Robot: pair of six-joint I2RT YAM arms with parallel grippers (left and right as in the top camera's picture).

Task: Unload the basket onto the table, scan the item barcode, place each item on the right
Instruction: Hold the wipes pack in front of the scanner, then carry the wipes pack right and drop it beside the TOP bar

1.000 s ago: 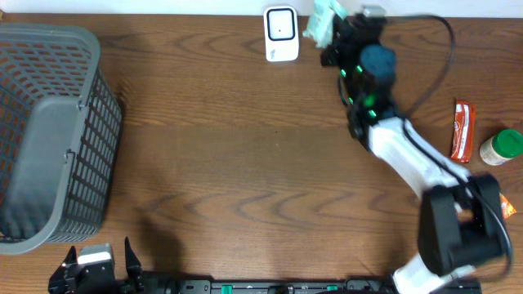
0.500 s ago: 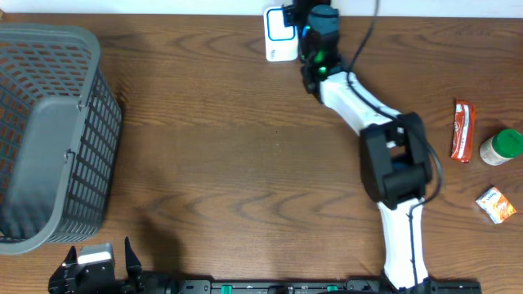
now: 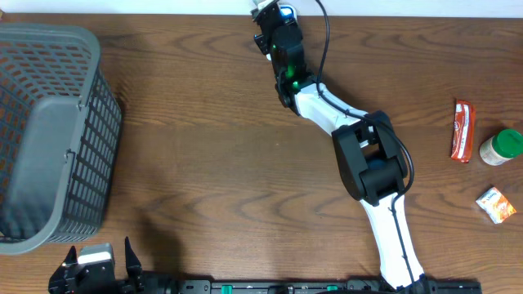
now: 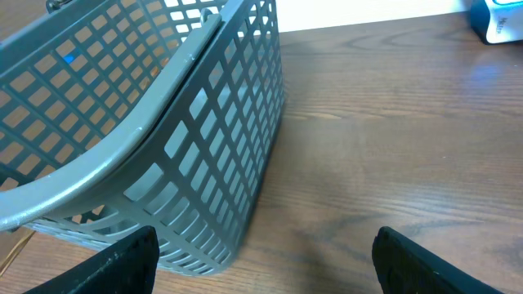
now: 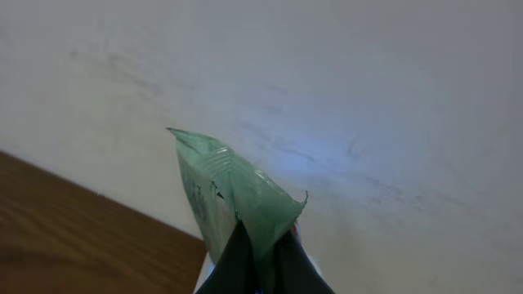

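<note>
My right gripper [image 3: 266,18] is at the table's far edge, shut on a pale green packet [image 5: 237,192] that sticks up between its fingers [image 5: 237,261] against the white wall. In the overhead view the packet [image 3: 260,5] is only a light scrap at the top edge. The white scanner [image 4: 498,20] with a blue glow stands at the far edge; in the overhead view the right wrist covers nearly all of the scanner [image 3: 288,11]. My left gripper [image 4: 270,265] is open and empty, high above the table's front left [image 3: 100,260].
A grey mesh basket [image 3: 49,131] fills the left side, close in front of the left gripper [image 4: 163,122]. At the right edge lie a red snack bar [image 3: 462,131], a green-lidded jar [image 3: 501,147] and a small orange box [image 3: 496,204].
The right arm has swung left along the far edge with the packet, from right of the scanner to over it. The left arm has not moved.
</note>
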